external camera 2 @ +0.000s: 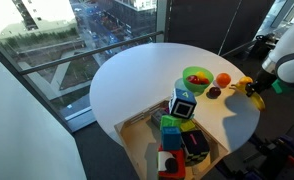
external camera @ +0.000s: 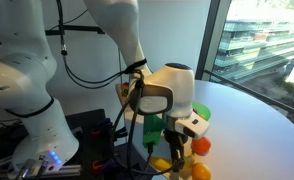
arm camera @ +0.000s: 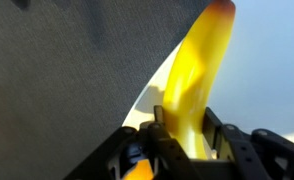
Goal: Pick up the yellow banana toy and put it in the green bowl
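Round white table by tall windows, with toys gathered near one edge.

A round white table (external camera 2: 127,85) stands beside floor-to-ceiling windows (external camera 2: 47,40) that look down on buildings and a street, and dark carpet (external camera 2: 87,150) lies around it. On the tabletop sits an orange ball toy (external camera 2: 223,79). Near it lies a small dark item (external camera 2: 214,92), too small to name. A multicoloured cube (external camera 2: 183,106) rests near the rim, in a shallow wooden tray (external camera 2: 137,145) packed with green, red and black blocks. In an exterior view an orange fruit toy (external camera: 200,147) shows at the table's edge, with a glass-fronted building (external camera: 252,40) outside the window.
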Available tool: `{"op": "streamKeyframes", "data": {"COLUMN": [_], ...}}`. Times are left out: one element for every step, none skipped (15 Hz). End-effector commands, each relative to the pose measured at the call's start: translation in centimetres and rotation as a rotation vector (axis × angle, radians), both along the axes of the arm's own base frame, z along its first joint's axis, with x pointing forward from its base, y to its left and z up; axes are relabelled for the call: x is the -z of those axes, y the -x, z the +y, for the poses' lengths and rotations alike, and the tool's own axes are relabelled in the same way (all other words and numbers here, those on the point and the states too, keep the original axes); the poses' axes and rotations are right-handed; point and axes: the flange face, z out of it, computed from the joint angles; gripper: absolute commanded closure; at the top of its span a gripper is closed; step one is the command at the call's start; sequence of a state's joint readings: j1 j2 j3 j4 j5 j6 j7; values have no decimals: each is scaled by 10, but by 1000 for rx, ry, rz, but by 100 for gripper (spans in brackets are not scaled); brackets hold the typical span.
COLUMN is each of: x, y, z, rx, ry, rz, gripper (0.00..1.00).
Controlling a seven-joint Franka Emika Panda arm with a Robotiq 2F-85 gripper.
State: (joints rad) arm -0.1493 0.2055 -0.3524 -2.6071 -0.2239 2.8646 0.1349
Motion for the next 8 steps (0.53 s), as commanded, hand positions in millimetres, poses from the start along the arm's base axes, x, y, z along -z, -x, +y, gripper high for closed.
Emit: {"op": "streamKeyframes", "data": {"x": [-23, -29, -35, -43, -50, -58, -67, -76], "y": [2, 1, 1, 1, 1, 1, 0, 0], "z": [7, 10, 13, 16, 18, 20, 22, 25], "rx": [-24, -36, -45, -59, -66, -73, -77, -83], "ry": [7, 8, 9, 8, 11, 11, 15, 18], "rz": [15, 17, 19, 20, 17, 17, 10, 1], "gripper": [84, 84, 84, 84, 84, 84, 84, 84]}}
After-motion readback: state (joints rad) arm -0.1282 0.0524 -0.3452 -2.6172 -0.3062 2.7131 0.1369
